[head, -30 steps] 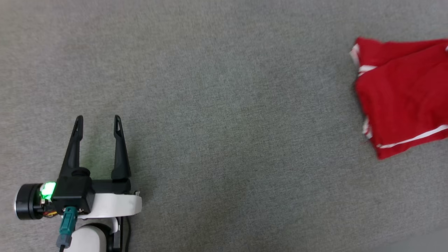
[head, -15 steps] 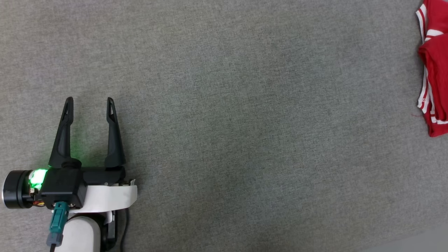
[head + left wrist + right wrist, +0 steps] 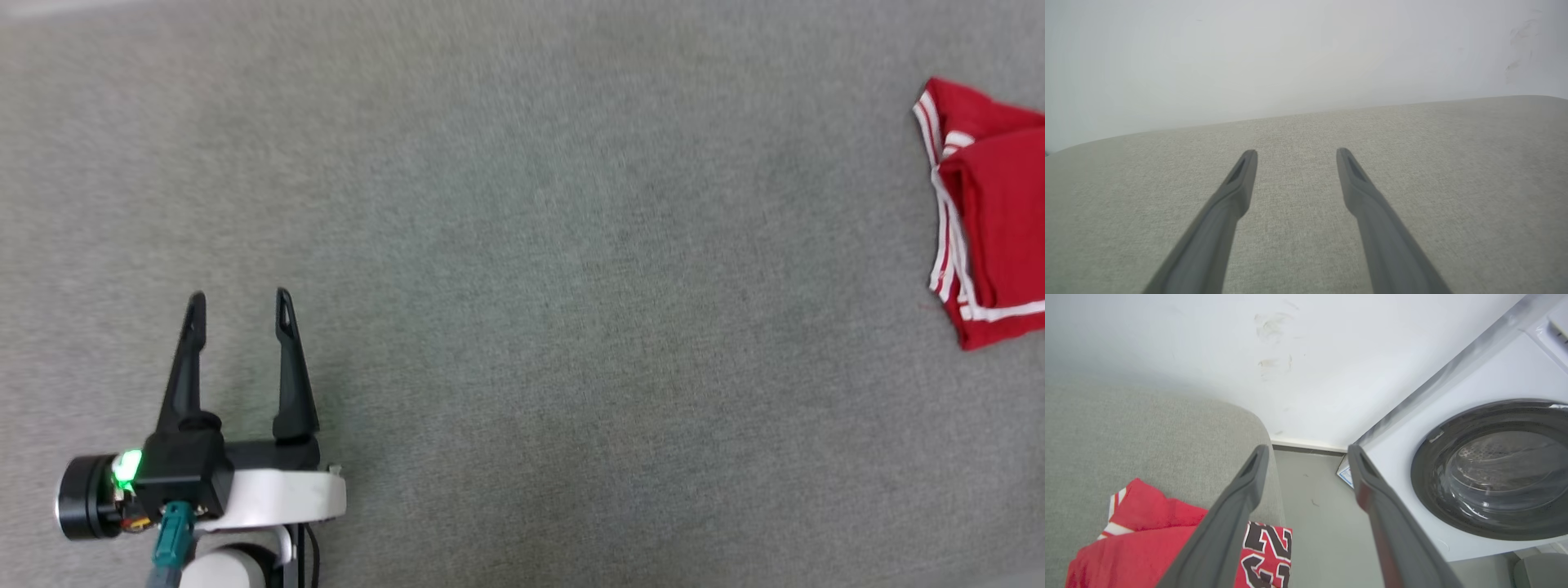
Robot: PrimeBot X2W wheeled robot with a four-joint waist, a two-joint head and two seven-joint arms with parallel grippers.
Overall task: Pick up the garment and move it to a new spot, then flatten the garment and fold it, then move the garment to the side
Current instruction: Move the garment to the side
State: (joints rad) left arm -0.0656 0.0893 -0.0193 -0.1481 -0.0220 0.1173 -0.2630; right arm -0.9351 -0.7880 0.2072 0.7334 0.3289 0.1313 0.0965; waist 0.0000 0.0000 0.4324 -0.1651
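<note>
Red garment [image 3: 992, 212] lies folded at the far right edge of the grey fabric surface [image 3: 522, 245], let go a moment ago, so the move-aside step looks done. The right gripper [image 3: 1308, 448], clamped a second ago, is spread wide and empty just above it. The left gripper [image 3: 239, 296] is also wide apart, holding nothing, well away.

- The left gripper [image 3: 1296, 157] hangs above a grey fabric surface [image 3: 1453, 171], its two dark fingers [image 3: 1233, 196] spread wide apart with nothing between them.
- A plain white wall [image 3: 1290, 57] rises behind the surface.
</note>
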